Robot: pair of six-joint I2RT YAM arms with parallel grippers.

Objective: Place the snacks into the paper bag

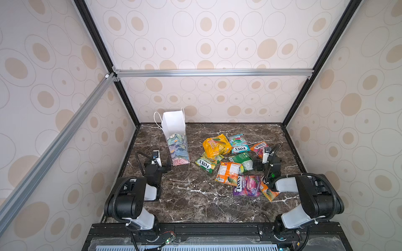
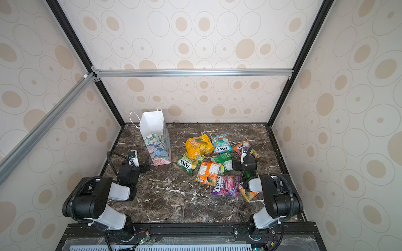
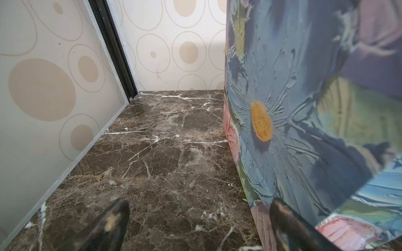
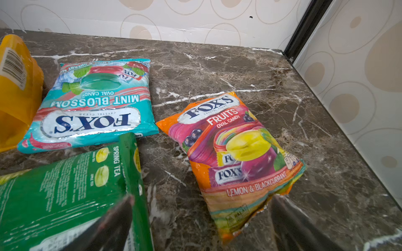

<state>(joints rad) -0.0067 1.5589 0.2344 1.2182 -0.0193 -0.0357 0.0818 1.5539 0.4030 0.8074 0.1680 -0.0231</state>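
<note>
The paper bag (image 1: 177,142) (image 2: 155,141) stands upright at the back left, white mouth open, floral print (image 3: 293,108) outside. My left gripper (image 1: 168,165) (image 3: 200,204) is open low beside its base, one finger against the print, bare marble between the fingers. Several snacks lie scattered at right: yellow (image 1: 216,146), teal mint (image 4: 95,104), orange fruits (image 4: 237,156), green tea (image 4: 65,191), purple (image 1: 248,185), an orange packet (image 1: 228,172). My right gripper (image 1: 257,165) (image 4: 202,198) is open just above the table, straddling the gap between the green and orange fruits packets, holding nothing.
The dark marble table (image 1: 195,202) is boxed in by patterned walls on three sides with black corner posts (image 1: 128,104). A green-yellow packet (image 1: 206,163) and a small orange one (image 1: 269,192) lie at the pile's edges. The right wall (image 4: 359,97) runs close by the fruits packet.
</note>
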